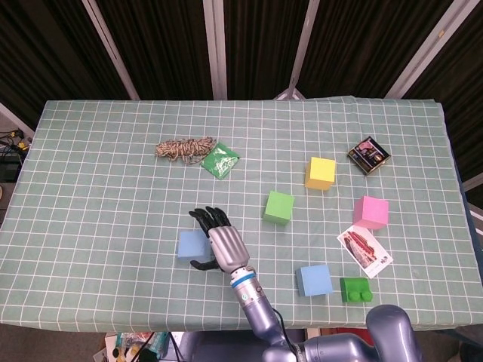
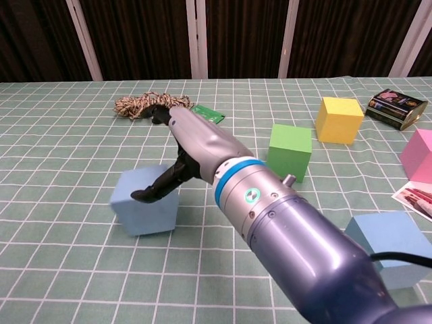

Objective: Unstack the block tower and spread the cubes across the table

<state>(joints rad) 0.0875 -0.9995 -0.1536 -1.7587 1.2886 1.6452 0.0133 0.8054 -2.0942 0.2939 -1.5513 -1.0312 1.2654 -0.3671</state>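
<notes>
Head view: checked green cloth over the counter [image 1: 90, 188], white grid lines, faint wrinkles. Matte foam-like cubes scattered singly, none stacked: light blue cube [image 1: 192, 245] left of centre, green cube [image 1: 279, 207] in the middle, yellow cube [image 1: 321, 172] and pink cube [image 1: 370, 212] further right, second blue cube [image 1: 313, 280] near the front edge just beside a studded green brick [image 1: 355, 289]. Also a coil of mottled rope [image 1: 185, 148] touching a flat green packet [image 1: 219, 159] at the back, a glossy dark box [image 1: 368, 154] at far right, a printed card [image 1: 364, 250] below the pink cube. Right hand [image 1: 219, 240] with grey metallic back and black fingers [image 1: 204, 218], spread apart and lying just right of the light blue cube, thumb near its lower corner. Contact hard to judge from above.

Chest view: right hand [image 2: 181, 152] seen from the side, smooth grey shell, teal ring at the wrist. Fingers loose and apart, clasping nothing; dark thumb reaching across the front of the light blue cube [image 2: 144, 209], which is tilted, not yet flat on the cloth. Green cube [image 2: 290, 152], yellow cube [image 2: 338, 119], dark box [image 2: 397, 106] and rope [image 2: 143, 104] behind; pink cube [image 2: 420, 154] cut by the right edge. Brick not shown here; left hand in neither view.
</notes>
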